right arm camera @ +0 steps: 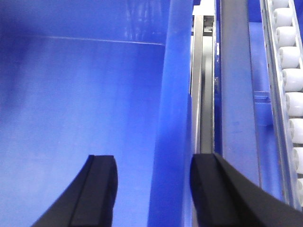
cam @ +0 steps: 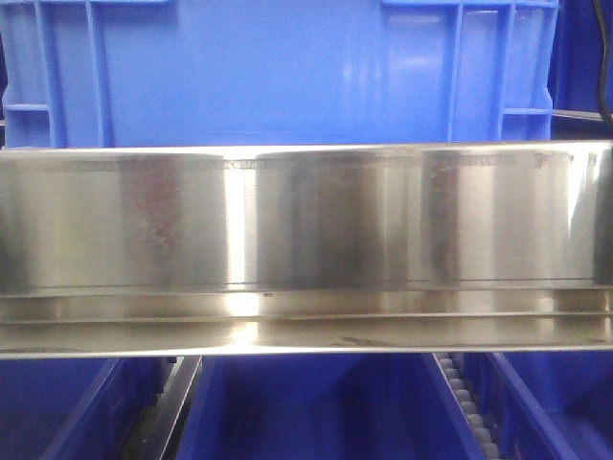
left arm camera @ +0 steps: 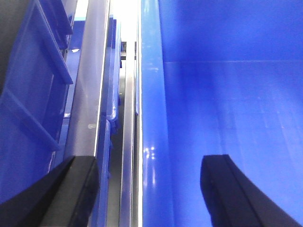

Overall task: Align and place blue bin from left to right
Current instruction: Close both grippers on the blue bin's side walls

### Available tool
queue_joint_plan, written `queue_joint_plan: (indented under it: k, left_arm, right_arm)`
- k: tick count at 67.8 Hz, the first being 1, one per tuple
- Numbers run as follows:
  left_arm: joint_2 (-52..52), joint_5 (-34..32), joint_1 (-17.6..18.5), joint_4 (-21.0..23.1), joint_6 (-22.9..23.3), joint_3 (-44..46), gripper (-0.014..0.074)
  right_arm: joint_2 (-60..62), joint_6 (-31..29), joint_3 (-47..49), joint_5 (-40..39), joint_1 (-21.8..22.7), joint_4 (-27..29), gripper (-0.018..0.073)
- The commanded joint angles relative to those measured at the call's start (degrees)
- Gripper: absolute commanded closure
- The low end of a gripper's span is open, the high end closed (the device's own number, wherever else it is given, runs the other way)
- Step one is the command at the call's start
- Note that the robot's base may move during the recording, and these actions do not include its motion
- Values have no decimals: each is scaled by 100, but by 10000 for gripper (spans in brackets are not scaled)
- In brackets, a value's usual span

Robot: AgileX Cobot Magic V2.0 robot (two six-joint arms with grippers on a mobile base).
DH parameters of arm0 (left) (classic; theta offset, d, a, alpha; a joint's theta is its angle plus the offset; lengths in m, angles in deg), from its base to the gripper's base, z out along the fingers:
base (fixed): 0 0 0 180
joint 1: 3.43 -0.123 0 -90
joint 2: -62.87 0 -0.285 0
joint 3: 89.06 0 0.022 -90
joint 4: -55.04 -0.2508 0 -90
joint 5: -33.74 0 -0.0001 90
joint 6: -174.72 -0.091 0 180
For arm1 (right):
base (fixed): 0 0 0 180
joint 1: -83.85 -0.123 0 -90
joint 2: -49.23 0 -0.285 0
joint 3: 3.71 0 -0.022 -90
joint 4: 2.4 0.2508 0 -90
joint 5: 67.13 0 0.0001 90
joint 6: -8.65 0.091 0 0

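The blue bin (cam: 278, 72) fills the top of the front view, its smooth side wall and corner ribs showing above a steel rail. My left gripper (left arm camera: 150, 160) is open and straddles the bin's left wall (left arm camera: 151, 94), one finger (left arm camera: 227, 194) inside the bin and the other outside. My right gripper (right arm camera: 152, 157) is also open and straddles the right wall (right arm camera: 175, 94). Its inner finger (right arm camera: 97, 189) hangs over the bin's floor (right arm camera: 85, 94), and its outer finger sits close beside the wall. The grippers do not show in the front view.
A shiny steel rail (cam: 306, 220) crosses the front view below the bin. Under it are dark rims of other blue crates (cam: 316, 412) and a roller track (cam: 465, 402). White rollers (right arm camera: 289, 71) run right of the bin. Another blue crate (left arm camera: 28, 94) and a rail (left arm camera: 90, 94) lie left.
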Motion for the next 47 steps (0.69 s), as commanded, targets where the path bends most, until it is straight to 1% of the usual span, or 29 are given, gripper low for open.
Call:
queue_joint_plan:
  k: [1, 18, 25, 35, 47]
  left_arm:
    - [-27, -83, 27, -32, 53, 27, 228]
    - [-122, -57, 27, -58, 63, 27, 229]
    - [-191, -45, 27, -203, 63, 27, 255]
    - [-203, -10, 27, -203, 63, 27, 279]
    - [-253, -2, 27, -203, 63, 27, 279]
  right_arm:
    - [30, -42, 43, -122, 7, -40, 307]
    - [30, -42, 43, -162, 7, -40, 307]
    - [-15, -42, -5, -186, 7, -117, 307]
    - [-139, -42, -5, -29, 7, -117, 307]
    - [-242, -42, -5, 7, 7, -117, 307]
